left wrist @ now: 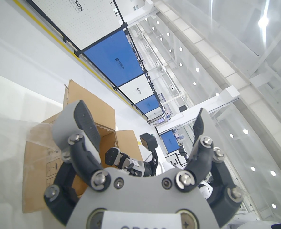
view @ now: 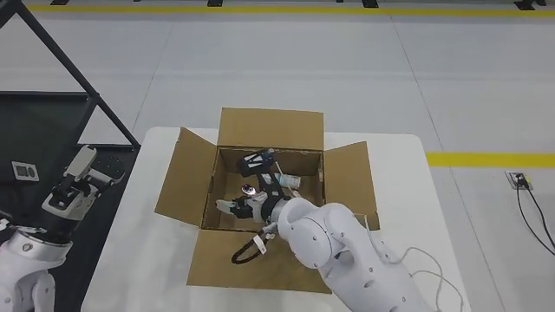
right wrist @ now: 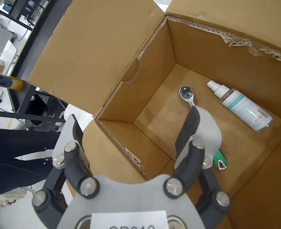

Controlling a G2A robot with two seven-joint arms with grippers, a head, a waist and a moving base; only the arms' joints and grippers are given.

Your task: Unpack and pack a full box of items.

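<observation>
An open cardboard box (view: 260,269) stands in the middle of the white table (view: 143,251), all flaps folded out. On its floor lie a ratchet wrench with a green handle (right wrist: 186,94) and a clear spray bottle (right wrist: 240,107); the bottle (view: 287,179) lies near the far wall. My right gripper (view: 238,208) (right wrist: 133,125) hangs open above the box's near-left corner, one finger over the wrench handle. My left gripper (view: 82,163) (left wrist: 141,110) is open and empty, off the table's left edge, pointing upward past the box (left wrist: 90,110).
A black metal frame (view: 52,61) and a dark surface (view: 35,130) stand left of the table, close to the left arm. White tabletop shows on both sides of the box. Beyond is pale floor with yellow lines (view: 490,159).
</observation>
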